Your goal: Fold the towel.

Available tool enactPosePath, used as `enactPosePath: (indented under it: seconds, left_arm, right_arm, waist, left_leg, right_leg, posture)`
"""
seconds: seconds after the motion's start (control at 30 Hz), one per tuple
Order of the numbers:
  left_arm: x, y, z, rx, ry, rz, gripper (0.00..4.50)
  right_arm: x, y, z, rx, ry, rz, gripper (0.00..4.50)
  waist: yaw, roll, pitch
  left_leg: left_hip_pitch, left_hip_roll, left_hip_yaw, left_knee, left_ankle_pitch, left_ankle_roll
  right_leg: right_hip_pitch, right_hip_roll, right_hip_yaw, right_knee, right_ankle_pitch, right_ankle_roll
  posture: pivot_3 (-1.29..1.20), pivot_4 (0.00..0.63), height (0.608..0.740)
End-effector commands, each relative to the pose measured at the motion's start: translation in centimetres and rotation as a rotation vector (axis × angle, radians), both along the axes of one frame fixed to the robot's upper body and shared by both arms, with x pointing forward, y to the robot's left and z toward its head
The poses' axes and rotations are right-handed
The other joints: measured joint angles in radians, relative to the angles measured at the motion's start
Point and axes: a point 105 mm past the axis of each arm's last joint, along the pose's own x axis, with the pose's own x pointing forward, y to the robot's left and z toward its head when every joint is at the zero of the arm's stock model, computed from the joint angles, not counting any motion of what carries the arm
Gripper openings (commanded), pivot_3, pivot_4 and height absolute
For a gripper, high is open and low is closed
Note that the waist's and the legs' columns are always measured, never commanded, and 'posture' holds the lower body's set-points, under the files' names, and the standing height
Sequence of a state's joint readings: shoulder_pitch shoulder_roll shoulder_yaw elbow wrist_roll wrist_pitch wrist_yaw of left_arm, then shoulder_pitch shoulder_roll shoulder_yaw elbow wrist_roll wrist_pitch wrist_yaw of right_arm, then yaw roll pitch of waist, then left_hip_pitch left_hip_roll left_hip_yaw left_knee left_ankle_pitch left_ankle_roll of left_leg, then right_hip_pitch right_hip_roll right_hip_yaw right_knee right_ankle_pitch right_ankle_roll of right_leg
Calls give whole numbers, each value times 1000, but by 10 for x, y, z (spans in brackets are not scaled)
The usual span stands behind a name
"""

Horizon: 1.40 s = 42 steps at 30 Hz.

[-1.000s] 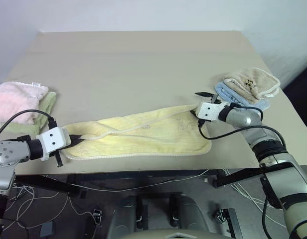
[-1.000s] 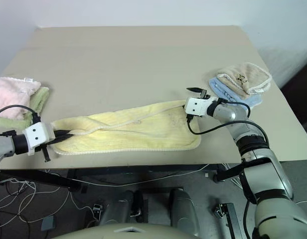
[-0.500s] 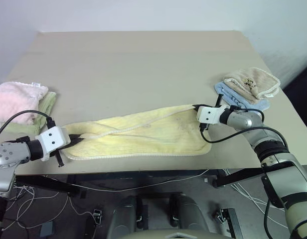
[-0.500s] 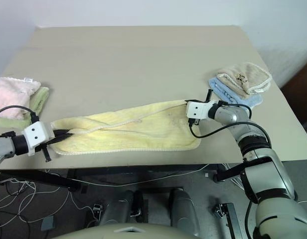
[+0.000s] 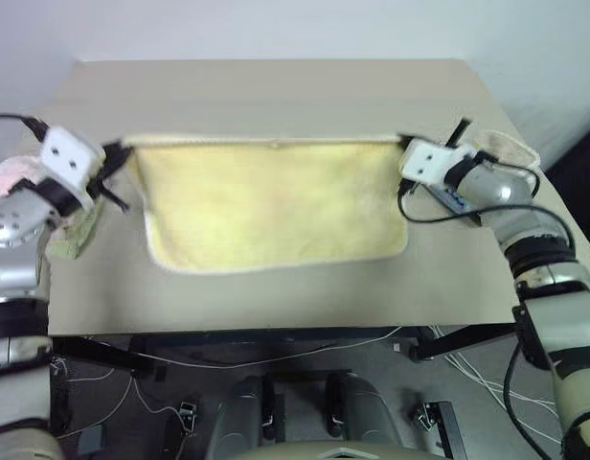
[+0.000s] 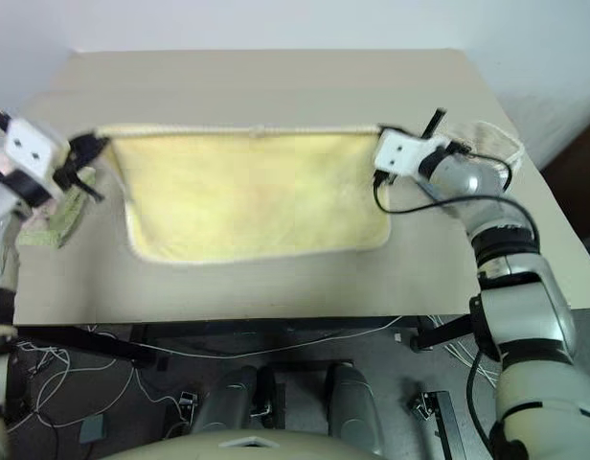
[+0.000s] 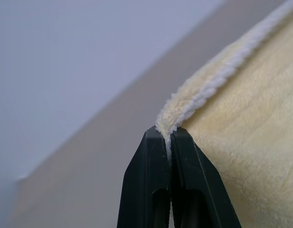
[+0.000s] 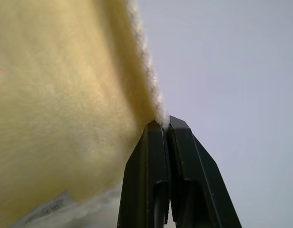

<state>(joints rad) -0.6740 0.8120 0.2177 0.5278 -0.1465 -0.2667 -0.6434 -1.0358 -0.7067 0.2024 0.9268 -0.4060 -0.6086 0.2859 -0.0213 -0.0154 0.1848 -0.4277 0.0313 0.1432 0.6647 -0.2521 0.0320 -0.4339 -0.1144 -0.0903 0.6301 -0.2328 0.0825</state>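
Observation:
The pale yellow towel (image 5: 271,201) hangs spread out above the table (image 5: 276,91), its top edge pulled taut between my two grippers. Its lower edge curves down toward the table's front. At the towel's upper left corner, my left gripper (image 5: 119,151) is shut on the stitched edge; the left wrist view shows that edge pinched between the closed fingertips (image 7: 158,137). My right gripper (image 5: 403,145) is shut on the upper right corner, and the right wrist view shows the towel (image 8: 65,95) clamped at the black fingertips (image 8: 177,130).
A beige towel (image 6: 493,144) lies at the table's right edge behind my right arm. On the left edge a green cloth (image 5: 73,233) and a bit of pink towel (image 5: 2,180) show beside my left hand. The table's far half lies bare.
My right gripper shut on the towel's right corner. Both grippers then rose and lifted the towel off the table, so it went from a bunched strip to a hanging spread sheet.

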Motion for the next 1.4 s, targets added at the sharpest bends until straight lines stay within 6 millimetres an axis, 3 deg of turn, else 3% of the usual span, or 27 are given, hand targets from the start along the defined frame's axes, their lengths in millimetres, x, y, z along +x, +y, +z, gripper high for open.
enactPosePath:
  seconds: [0.03, 0.1, 0.2, 0.33, 0.5, 0.63, 0.73, 0.8, 0.93, 1.1, 1.4]
  left_arm:
    - [-6, 21, 46, -52, -174, 92, 0]
    - [-10, 24, 53, -80, -176, 70, 0]
    - [-23, 20, 42, -78, -99, -36, 0]
    - [-62, 13, -9, -46, 177, -226, 0]
    - [-111, 11, -58, -57, 520, -318, 0]
    - [-140, 10, -77, -63, 695, -341, 0]
    - [-146, 15, -77, -80, 728, -322, 0]
    - [-143, 14, -77, -71, 721, -314, 0]
    - [-118, 16, -78, -51, 638, -248, 0]
    - [-71, 27, -88, -14, 560, -100, 0]
    - [-39, 32, -111, 36, 588, -29, 0]
  right_arm:
    - [-11, -27, 56, 90, -155, -46, 52]
    - [-19, -29, 65, 126, -141, -3, 52]
    - [-33, -26, 57, 165, -16, 106, 52]
    - [-69, -22, 5, 163, 331, 262, 52]
    - [-116, -24, -47, 166, 723, 336, 52]
    - [-133, -30, -53, 177, 869, 330, 52]
    - [-137, -34, -56, 163, 927, 325, 52]
    - [-130, -34, -57, 147, 924, 307, 52]
    - [-103, -28, -64, 116, 861, 271, 52]
    - [-60, -15, -72, 98, 765, 214, 52]
    - [-13, -6, -77, 81, 628, 99, 52]
  waist:
    - [0, 0, 0]
    - [-1, 0, 0]
    - [-7, 0, 0]
    - [-19, 0, 0]
    - [-19, 1, 1]
    - [-17, 1, 0]
    - [-14, 1, 0]
    - [-13, 2, 1]
    - [-13, 2, 0]
    - [-17, 2, 0]
    - [-22, 2, 1]
  left_leg:
    - [0, 0, 1, 0, 0, 0]
    - [0, 0, 3, 0, 0, 0]
    - [0, 1, 4, 0, 0, 0]
    - [1, 1, -1, -1, 0, 1]
    - [1, 1, -3, 2, -1, 1]
    - [2, 1, -5, 1, -5, 3]
    - [2, 1, -5, 1, -6, 2]
    - [2, 1, -5, 1, -6, 2]
    - [1, 0, -5, 1, -6, 2]
    - [0, 0, -3, 0, -1, 0]
    - [-1, 0, 0, 1, -1, 1]
  right_leg:
    - [0, 0, 0, 0, 0, 0]
    - [0, 0, 0, 0, 0, 1]
    - [0, 1, 1, 0, -1, 1]
    - [2, 1, 1, 0, -1, 2]
    - [2, -2, 0, 0, -1, 2]
    - [2, -4, 0, -1, -1, 1]
    - [1, -5, 0, -1, -3, -2]
    - [1, -5, 0, -1, -3, -3]
    - [-3, -5, 0, -1, -2, -4]
    - [-1, -3, 0, 0, 0, -1]
    - [-1, -1, 0, 1, 0, 0]
  posture:
    - [0, 150, 740]
    - [0, 150, 740]
    - [0, 150, 740]
    - [0, 150, 740]
    - [0, 150, 740]
    - [0, 150, 740]
    - [0, 150, 740]
    - [0, 150, 740]
    - [0, 150, 740]
    - [0, 150, 740]
    - [0, 150, 740]
